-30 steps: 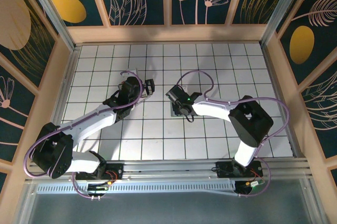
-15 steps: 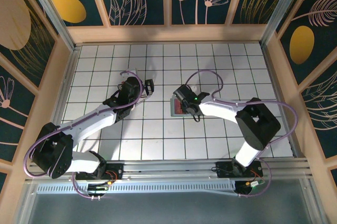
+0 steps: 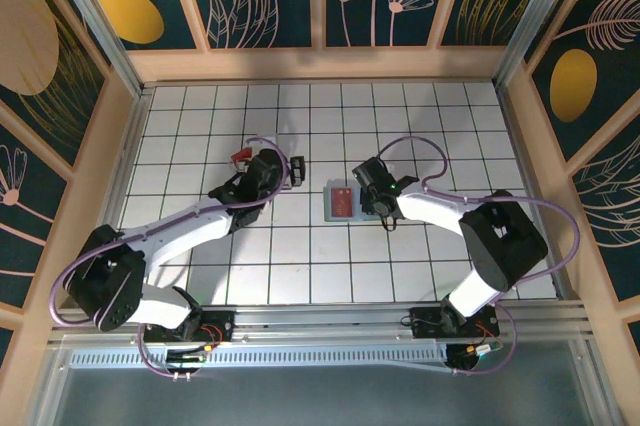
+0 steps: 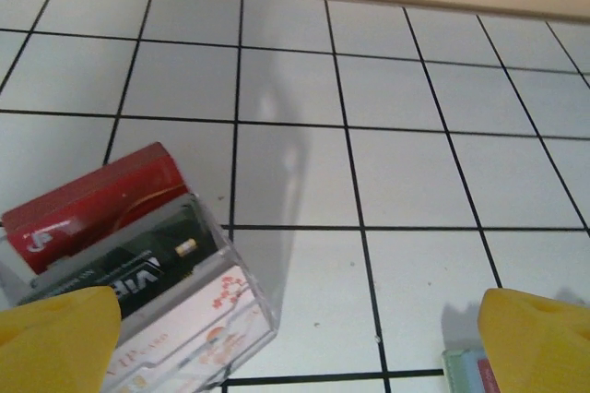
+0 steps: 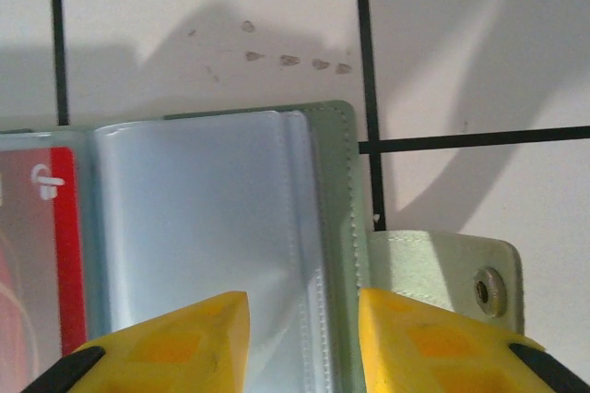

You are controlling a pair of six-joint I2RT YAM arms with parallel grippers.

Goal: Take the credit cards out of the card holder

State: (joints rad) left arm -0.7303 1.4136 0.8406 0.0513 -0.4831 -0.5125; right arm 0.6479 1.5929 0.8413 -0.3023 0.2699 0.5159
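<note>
Where the white gridded table (image 3: 420, 136) lies between the two arms, we enter the following.

Item one: the card holder (image 5: 324, 181), pale green, opened flat near the table's middle. In the top view it lies just left of the right arm's wrist. Its right-hand clear sleeve (image 5: 194, 218) looks empty. A snap tab (image 5: 433, 268) with a metal stud juts from its stitched edge and lies on the table.

Item two: a credit card (image 5: 41, 255), red-faced with a white mark, inside the neighbouring sleeve of the holder.

Item three: the right gripper (image 5: 304, 342), poised over the holder's stitched edge. Its yellow fingers (image 5: 166, 347) stand a narrow gap apart, and we see nothing pinched between them.

Item four: the left gripper (image 4: 300, 338), fingers spread wide, with bare table and part of a clear box between them.

Item five: a clear box (image 4: 138, 291), close by the finger on the left of the left wrist view and set askew to the grid. It holds a red card, a dark card and a white card with pinkish print. A corner of the holder shows near the other finger, well apart from the box.
</note>
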